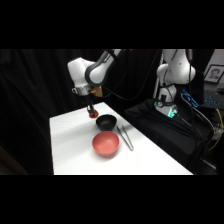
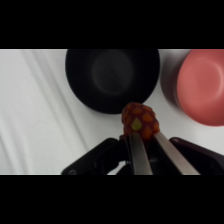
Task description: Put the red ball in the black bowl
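Observation:
The red ball [image 2: 140, 121], small and bumpy red-orange, sits clamped between the fingers of my gripper [image 2: 146, 131]. In the side view the ball [image 1: 92, 114] hangs a little above the table, just left of the black bowl [image 1: 106, 121], with the gripper [image 1: 91, 111] coming down on it from above. Through the wrist camera the glossy black bowl [image 2: 112, 79] lies right beyond the ball, and its inside holds nothing.
A larger red bowl [image 1: 105, 144] stands in front of the black one; it shows as the red bowl [image 2: 202, 85] at the wrist view's right edge. Metal tongs [image 1: 125, 137] lie to the right of both bowls. The table's right edge [image 1: 150, 145] borders dark cloth.

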Tool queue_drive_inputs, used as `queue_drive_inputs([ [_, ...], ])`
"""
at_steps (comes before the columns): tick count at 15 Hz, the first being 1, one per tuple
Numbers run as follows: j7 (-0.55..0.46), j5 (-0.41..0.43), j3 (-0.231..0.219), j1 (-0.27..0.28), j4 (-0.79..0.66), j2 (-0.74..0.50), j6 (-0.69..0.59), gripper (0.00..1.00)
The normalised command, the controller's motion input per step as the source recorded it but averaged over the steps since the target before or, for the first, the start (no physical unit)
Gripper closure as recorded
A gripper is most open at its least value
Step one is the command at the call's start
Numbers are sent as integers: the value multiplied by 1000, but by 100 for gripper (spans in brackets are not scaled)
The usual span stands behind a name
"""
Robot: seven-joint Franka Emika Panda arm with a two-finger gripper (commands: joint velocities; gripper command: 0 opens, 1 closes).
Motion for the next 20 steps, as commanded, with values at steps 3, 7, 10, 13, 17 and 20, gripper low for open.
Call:
queue_drive_inputs([
  [3,-173,151,-45,-25,-589,-390,324,96],
  [7,-135,124,-44,6,-459,-275,382,96],
  [10,-95,126,-24,30,-346,-118,500,96],
  [13,-66,141,-16,29,-228,4,469,81],
  [17,-29,110,-22,46,-142,-18,271,41],
  [20,49,14,-61,102,-81,-160,-38,18],
])
